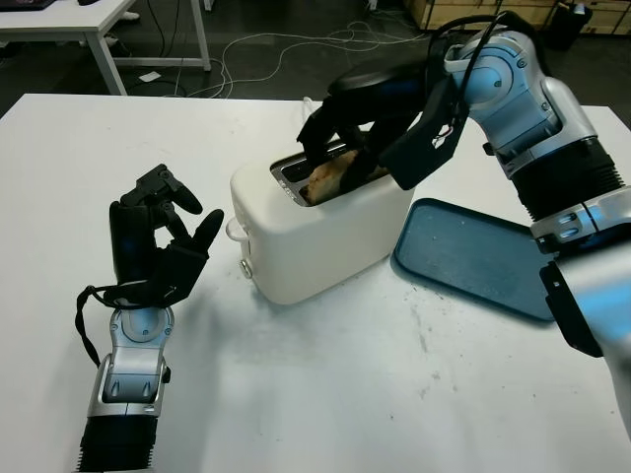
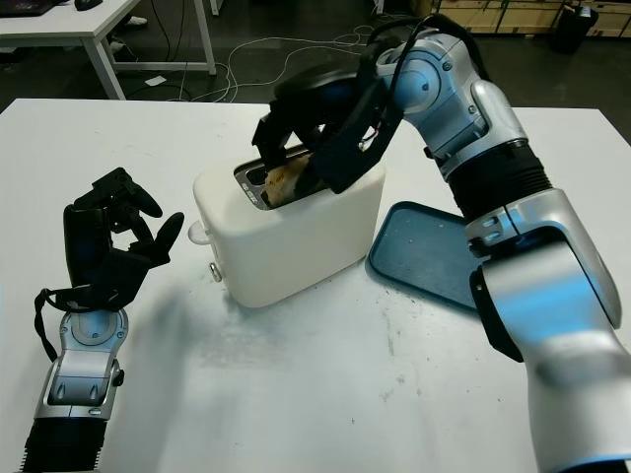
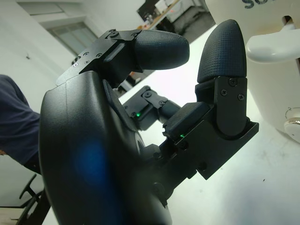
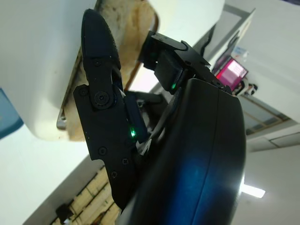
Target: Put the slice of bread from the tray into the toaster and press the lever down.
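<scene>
Bread (image 1: 328, 175) sits partway in the toaster (image 1: 325, 232) slot, upper middle of the frame, held by the right hand (image 1: 350, 123) fingers. It looks soft and light; pinch its edges gently. Left hand (image 1: 158, 241) waits, lower left.

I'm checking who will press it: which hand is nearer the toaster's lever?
Left. The left hand is beside the lever at the toaster's end; the right hand holds the bread over the slot.

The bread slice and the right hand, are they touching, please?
Touching: in the left eye view the right hand grips the bread slice in the toaster slot.
</scene>
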